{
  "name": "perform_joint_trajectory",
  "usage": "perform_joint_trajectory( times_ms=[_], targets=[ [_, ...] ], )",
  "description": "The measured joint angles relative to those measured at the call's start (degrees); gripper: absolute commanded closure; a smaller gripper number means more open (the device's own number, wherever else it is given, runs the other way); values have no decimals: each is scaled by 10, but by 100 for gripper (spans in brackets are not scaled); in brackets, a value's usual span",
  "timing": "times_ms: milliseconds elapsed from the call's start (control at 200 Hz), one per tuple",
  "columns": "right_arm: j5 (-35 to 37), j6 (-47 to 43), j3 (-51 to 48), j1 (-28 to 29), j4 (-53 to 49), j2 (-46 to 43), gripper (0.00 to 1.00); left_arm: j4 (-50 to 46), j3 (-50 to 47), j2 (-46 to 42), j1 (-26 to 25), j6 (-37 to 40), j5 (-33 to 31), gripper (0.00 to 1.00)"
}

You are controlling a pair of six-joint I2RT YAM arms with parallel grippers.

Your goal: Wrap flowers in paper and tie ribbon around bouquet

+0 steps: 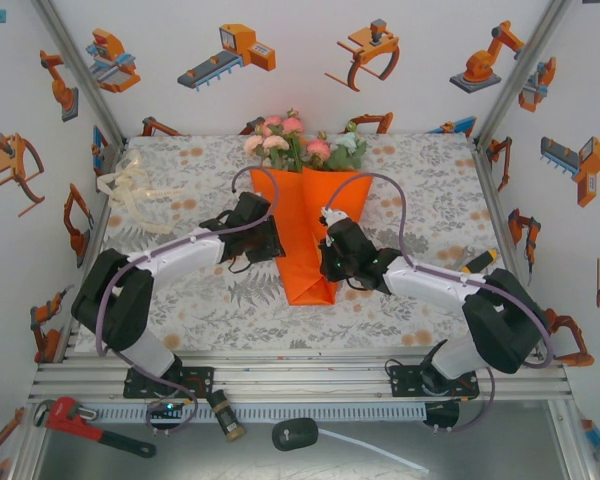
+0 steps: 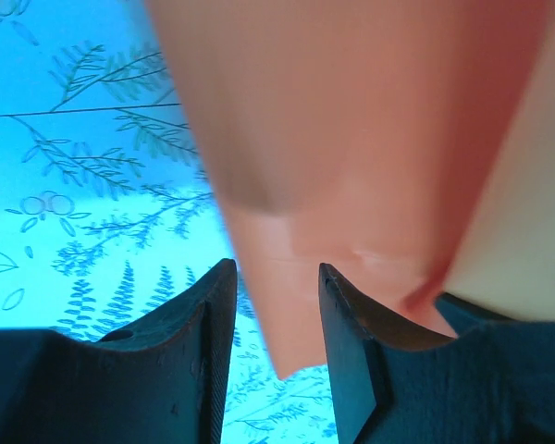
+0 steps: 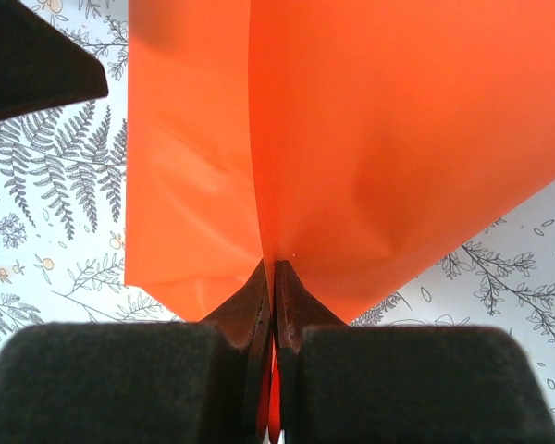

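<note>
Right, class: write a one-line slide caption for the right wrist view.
Right gripper pinched shut on the edge of the orange paper, above the fern-print tablecloth.

Surface cover: a pale cloth (image 1: 220, 310) printed with grey fern fronds and small orange blossoms
Walls: white panels (image 1: 300, 60) printed with orange and grey robot arms and machines
Frame: aluminium rails (image 1: 300, 375) along the near edge of the surface
Left of the grey shelf (image 1: 540, 440): red pipe wrench (image 1: 80, 420)
Beside it: small black cylinder (image 1: 226, 418) with a brass end
Middle: black-headed mallet, its white handle pointing right
</note>
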Motion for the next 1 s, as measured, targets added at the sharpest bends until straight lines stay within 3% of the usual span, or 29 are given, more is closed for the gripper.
perform_joint_trajectory(
  times_ms=[205,686,1001],
  targets=[
    [-2,31,11,0,-3,1,92,22,-4,66,-10,14,38,60],
    [16,115,163,0,-69,90,88,41,7,83,-15,23,50,63],
    [-39,113,130,0,5,146,91,55,7,87,-18,22,57,63]
  ],
)
